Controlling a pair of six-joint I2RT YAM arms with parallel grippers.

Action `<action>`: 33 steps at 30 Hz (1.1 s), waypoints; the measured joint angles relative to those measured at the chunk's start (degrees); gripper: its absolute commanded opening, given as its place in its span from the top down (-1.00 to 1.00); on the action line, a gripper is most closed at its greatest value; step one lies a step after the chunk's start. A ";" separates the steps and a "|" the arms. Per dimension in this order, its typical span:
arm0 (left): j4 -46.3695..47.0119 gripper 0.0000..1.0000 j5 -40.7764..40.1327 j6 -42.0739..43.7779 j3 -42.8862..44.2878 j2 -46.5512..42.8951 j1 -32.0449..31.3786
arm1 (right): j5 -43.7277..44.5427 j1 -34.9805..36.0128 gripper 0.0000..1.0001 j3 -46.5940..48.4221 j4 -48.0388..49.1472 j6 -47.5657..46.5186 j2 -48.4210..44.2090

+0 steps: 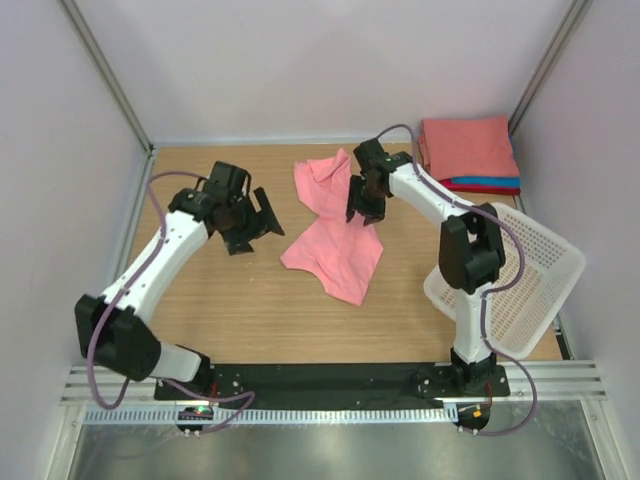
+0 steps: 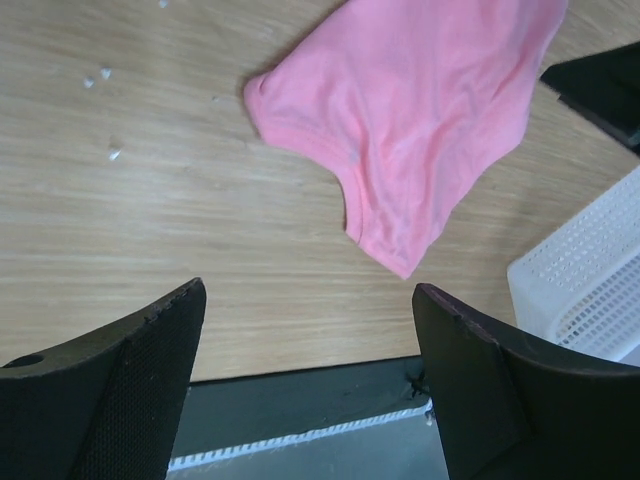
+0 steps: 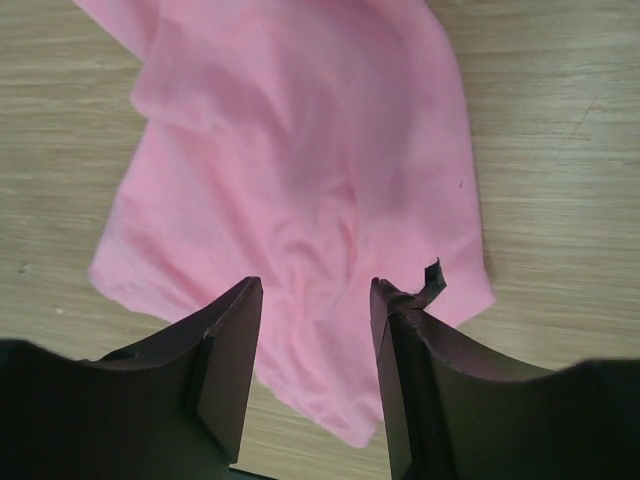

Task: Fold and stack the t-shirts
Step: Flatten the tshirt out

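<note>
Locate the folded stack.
In the top view, the stack sits in the far right corner, beyond the basket and right of the right gripper.

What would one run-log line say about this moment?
left tool: open, holding nothing | right tool: open over pink t-shirt | pink t-shirt: crumpled, unfolded | folded t-shirt stack: far right corner

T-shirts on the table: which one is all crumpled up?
The pink cotton t-shirt spread loosely mid-table, below the right gripper. The others, salmon, red and blue, lie folded in a neat stack in the far right corner.
</note>
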 measured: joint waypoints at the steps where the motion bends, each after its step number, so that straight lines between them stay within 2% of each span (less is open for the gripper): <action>1: 0.98 -0.64 0.52 0.28 0.98 2.78 0.24 | -0.15 0.11 -0.01 0.00 0.20 -0.52 1.11; 4: 5.01 -0.54 2.45 1.29 2.23 10.40 0.92 | -0.33 0.90 0.03 -2.60 -0.42 -1.33 2.43; 8: 8.63 -0.46 4.22 2.71 2.29 18.32 1.16 | -0.04 1.55 0.01 -10.23 -1.46 -1.27 -0.50; 14: 12.17 -0.44 6.58 6.03 2.29 27.50 1.14 | -0.33 2.05 -0.06 -20.52 -3.56 0.39 -10.23; 18: 13.73 -0.39 7.80 7.72 2.25 31.69 1.16 | -1.42 2.49 -0.10 -29.18 -0.74 3.69 -17.14; 21: 15.30 -0.25 9.07 8.83 1.92 33.66 1.16 | -2.47 3.37 -0.10 -35.98 3.34 7.28 -19.04; 23: 16.09 -0.11 10.10 9.46 1.86 34.69 1.16 | -2.54 3.80 -0.10 -38.64 6.03 9.01 -18.38; 24: 16.46 0.10 10.82 9.75 1.86 35.12 1.16 | -2.12 4.00 -0.10 -39.17 7.19 9.46 -17.57; 27: 17.55 0.56 12.66 10.08 1.86 35.47 1.16 | 2.01 4.28 -0.15 -36.79 7.69 10.47 -13.60; 28: 17.94 0.85 13.09 9.97 1.86 35.52 1.16 | 4.00 4.26 -0.17 -34.93 7.15 10.45 -12.35; 29: 18.21 0.98 13.53 9.75 1.86 35.52 1.16 | 6.10 4.20 -0.19 -33.42 7.08 10.43 -11.52; 31: 18.53 0.99 13.77 9.99 1.86 35.36 1.14 | 10.16 3.41 -0.28 -29.38 6.97 10.38 -9.66; 33: 18.40 1.00 13.42 10.01 1.86 34.77 1.14 | 12.26 1.81 -0.29 -25.59 7.06 9.99 -7.91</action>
